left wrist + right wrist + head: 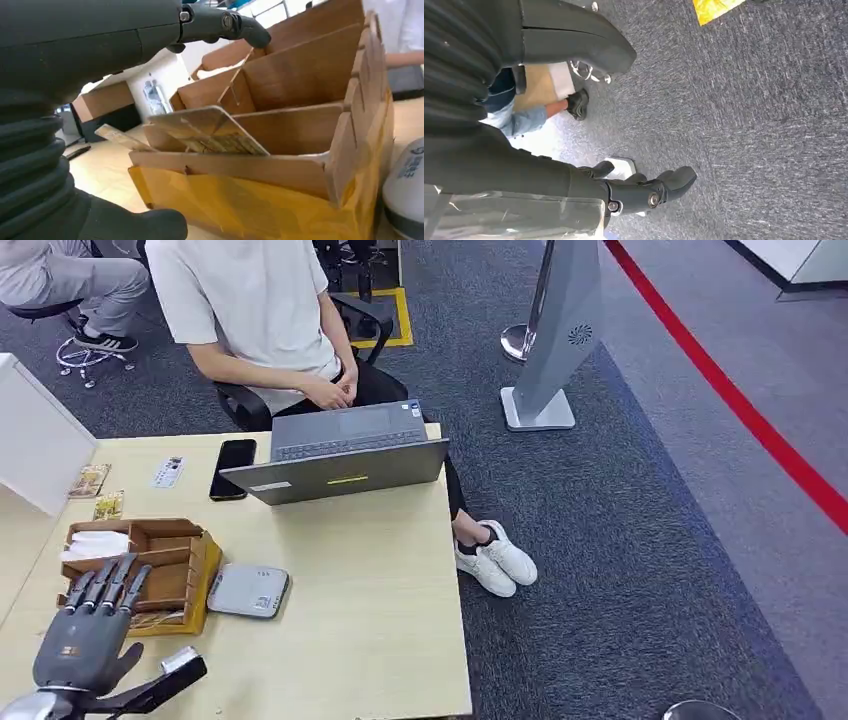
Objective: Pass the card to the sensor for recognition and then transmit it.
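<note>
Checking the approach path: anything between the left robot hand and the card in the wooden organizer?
Nothing visible. The left robot hand hovers open at the wooden organizer, and the card leans in the near compartment, its top edge exposed above the front wall.

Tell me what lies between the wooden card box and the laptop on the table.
In the head view, the stretch of table between the wooden card box and the laptop is bare; the grey sensor sits beside the box, off that line.
</note>
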Controlling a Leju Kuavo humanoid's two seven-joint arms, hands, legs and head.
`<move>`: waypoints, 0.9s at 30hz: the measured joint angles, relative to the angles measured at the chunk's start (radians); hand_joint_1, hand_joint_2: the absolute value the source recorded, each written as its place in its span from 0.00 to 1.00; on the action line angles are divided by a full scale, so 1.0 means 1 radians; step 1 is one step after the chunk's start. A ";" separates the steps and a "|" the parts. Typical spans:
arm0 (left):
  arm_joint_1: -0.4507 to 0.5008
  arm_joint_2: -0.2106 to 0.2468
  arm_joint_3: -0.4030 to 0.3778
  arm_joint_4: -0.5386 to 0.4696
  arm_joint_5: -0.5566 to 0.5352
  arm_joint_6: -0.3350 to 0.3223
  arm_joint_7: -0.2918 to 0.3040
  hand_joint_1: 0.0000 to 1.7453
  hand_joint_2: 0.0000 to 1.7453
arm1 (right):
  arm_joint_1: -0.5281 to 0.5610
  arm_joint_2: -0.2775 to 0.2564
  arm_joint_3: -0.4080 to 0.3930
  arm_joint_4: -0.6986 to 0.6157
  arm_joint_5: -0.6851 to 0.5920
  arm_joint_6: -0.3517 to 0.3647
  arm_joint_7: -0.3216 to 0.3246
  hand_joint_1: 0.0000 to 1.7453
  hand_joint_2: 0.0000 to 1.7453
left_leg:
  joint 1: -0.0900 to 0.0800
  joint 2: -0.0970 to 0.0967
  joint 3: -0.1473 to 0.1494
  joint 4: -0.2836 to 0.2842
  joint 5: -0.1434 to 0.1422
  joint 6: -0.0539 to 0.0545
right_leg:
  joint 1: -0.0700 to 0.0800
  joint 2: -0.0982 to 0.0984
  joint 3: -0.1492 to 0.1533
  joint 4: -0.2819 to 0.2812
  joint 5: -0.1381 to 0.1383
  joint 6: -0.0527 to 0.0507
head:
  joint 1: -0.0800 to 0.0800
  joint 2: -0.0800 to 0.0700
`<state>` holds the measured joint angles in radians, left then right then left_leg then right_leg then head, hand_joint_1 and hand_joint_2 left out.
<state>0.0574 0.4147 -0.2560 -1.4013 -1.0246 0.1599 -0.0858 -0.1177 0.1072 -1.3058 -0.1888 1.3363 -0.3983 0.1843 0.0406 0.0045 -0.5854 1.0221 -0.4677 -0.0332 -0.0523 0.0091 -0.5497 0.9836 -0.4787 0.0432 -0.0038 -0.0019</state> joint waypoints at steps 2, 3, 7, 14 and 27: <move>-0.006 -0.003 0.000 0.017 0.000 -0.003 0.001 0.00 1.00 | 0.000 0.000 0.003 0.000 0.000 0.000 0.000 0.00 1.00 | 0.000 0.000 0.000 0.000 0.000 0.000 | 0.000 0.000 0.000 0.000 0.000 0.000 | 0.000 0.000; -0.009 -0.004 0.000 0.025 0.000 -0.003 0.002 0.00 1.00 | 0.000 0.000 0.004 0.000 0.002 0.000 0.000 0.00 1.00 | 0.000 0.000 0.000 0.000 0.000 0.000 | 0.000 0.000 0.000 0.000 0.000 0.000 | 0.000 0.000; -0.011 -0.011 0.001 0.045 -0.001 -0.004 0.003 0.00 1.00 | 0.000 -0.001 0.007 0.000 0.011 0.000 0.000 0.00 1.00 | 0.000 0.000 0.000 0.000 0.000 0.000 | 0.000 0.000 0.000 0.000 0.000 0.000 | 0.000 0.000; -0.012 -0.018 0.001 0.055 -0.005 0.015 -0.001 0.00 1.00 | 0.000 -0.001 0.008 0.000 0.008 0.000 0.000 0.00 1.00 | 0.000 0.000 0.000 0.000 0.000 0.000 | 0.000 0.000 0.000 0.000 0.000 0.000 | 0.000 0.000; 0.068 -0.026 0.002 -0.083 -0.039 0.087 -0.013 0.00 1.00 | 0.002 -0.002 0.008 0.000 -0.022 -0.003 0.000 0.00 1.00 | 0.000 0.000 0.000 0.000 0.000 0.000 | 0.000 0.000 0.000 0.000 0.000 0.000 | 0.000 0.000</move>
<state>0.1253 0.3887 -0.2544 -1.4844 -1.0639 0.2472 -0.0992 -0.1153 0.1049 -1.2974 -0.1888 1.3146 -0.4009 0.1843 0.0407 0.0046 -0.5855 1.0221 -0.4678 -0.0332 -0.0522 0.0090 -0.5498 0.9836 -0.4790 0.0432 -0.0042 -0.0019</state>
